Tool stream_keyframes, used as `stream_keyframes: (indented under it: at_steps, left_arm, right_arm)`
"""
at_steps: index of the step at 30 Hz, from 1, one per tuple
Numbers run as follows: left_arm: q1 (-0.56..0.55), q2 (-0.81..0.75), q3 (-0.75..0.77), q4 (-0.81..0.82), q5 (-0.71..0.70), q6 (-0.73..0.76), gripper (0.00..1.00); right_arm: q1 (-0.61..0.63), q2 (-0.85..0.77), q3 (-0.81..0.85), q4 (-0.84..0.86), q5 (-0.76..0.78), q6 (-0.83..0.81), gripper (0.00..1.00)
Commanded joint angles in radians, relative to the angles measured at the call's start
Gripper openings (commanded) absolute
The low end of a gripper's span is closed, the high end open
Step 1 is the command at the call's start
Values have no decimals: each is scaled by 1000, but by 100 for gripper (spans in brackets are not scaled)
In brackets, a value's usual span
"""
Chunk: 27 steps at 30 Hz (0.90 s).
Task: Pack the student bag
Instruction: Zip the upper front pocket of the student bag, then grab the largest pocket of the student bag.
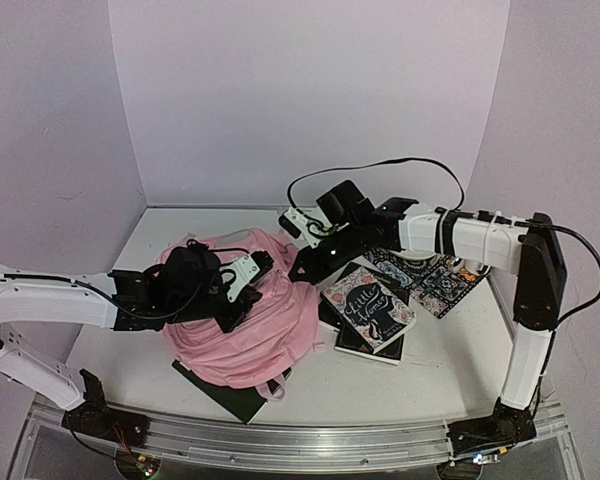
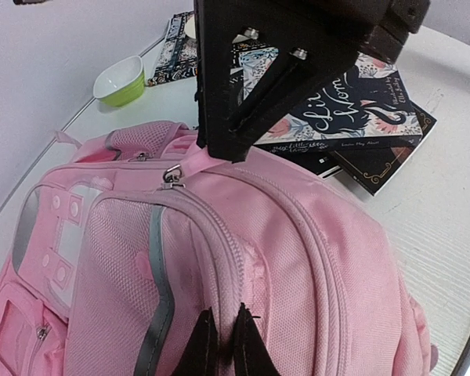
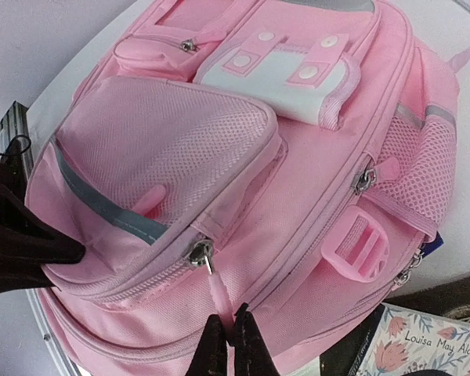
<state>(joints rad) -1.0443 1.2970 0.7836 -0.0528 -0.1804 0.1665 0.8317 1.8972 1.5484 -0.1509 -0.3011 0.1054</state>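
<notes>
Hiding most of dark sheet [image 1: 235, 398]: student bag [image 1: 270, 335].

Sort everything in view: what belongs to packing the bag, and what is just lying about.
Job: student bag; its zip pull, pinched by the right end effector; left end effector gripping the bag; books beside it, probably to go in.
Lying about: green bowl; dark sheet under the bag.

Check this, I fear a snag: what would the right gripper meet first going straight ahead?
The right gripper pinches a zip pull; straight on, it would likely press into the backpack just behind.
</notes>
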Motion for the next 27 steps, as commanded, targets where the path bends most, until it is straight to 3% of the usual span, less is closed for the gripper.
stream_keyframes:
  at_steps: [1, 5, 8, 11, 15, 21, 27]
  left_arm:
    - [-26, -114, -13, -13, 152, 32, 0]
    - [-26, -154, -13, -15, 176, 30, 0]
    - [-26, -165, -19, -16, 90, 6, 0]
    - [-25, -168, -24, -18, -19, -12, 0]
    - [-23, -195, -18, -27, -28, -13, 0]
    - [-5, -233, 16, -105, 27, 39, 0]
    - [5, -198, 76, -224, 121, 84, 0]
  right_arm:
    - [-89, 111, 150, -51, 81, -56, 0]
    - [-92, 183, 232, -72, 53, -64, 0]
    - [-92, 175, 234, -71, 4, -53, 0]
    - [-94, 126, 189, -63, 7, -54, 14]
    - [-107, 50, 97, -56, 47, -70, 33]
    - [-147, -34, -81, 17, 44, -134, 42]
    - [-148, -39, -187, 125, -152, -348, 55]
